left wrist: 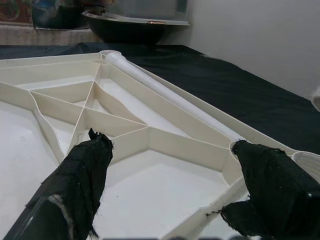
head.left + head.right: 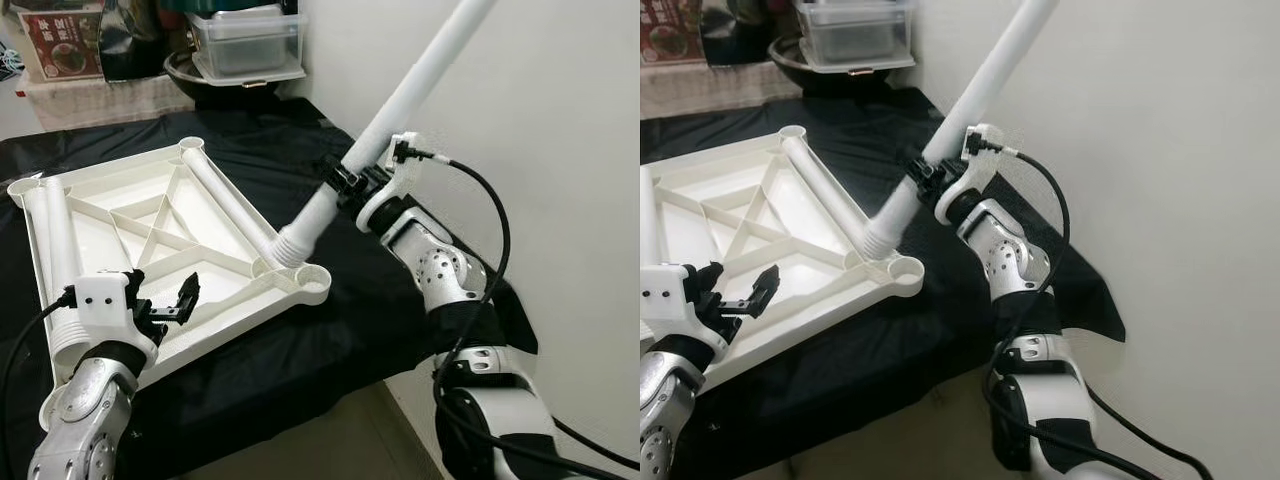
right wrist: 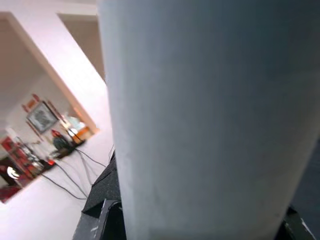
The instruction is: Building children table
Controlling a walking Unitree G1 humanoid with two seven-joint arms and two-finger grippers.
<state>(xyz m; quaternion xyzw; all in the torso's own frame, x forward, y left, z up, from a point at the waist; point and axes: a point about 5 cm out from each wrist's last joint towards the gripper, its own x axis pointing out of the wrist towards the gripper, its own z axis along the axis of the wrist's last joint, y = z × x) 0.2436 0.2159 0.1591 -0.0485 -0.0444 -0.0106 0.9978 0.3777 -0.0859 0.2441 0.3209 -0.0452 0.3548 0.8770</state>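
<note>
The white plastic tabletop (image 2: 150, 240) lies upside down on a desk covered with a black cloth (image 2: 330, 330), ribbed underside up, with round leg sockets at its corners. The right end effector (image 2: 345, 183) is clamped around a white table leg (image 2: 400, 95), gripping it partway up the tube. That leg stands tilted, its upper end leaning away toward the white wall (image 2: 560, 120). Its ribbed lower end (image 2: 296, 243) is in the air near the near right corner socket (image 2: 310, 278), above the frame. In the right wrist view the tube (image 3: 210, 120) lies directly against the camera.

A second leg (image 2: 228, 200) lies flat inside the frame along its right edge. Another leg (image 2: 60, 240) lies along the left edge.

The left end effector (image 2: 172, 305) hovers over the near edge of the tabletop, fingers (image 1: 80, 185) spread apart and holding nothing.

A clear plastic container (image 2: 245, 40) and a dark bowl (image 2: 200, 75) stand beyond the desk.
</note>
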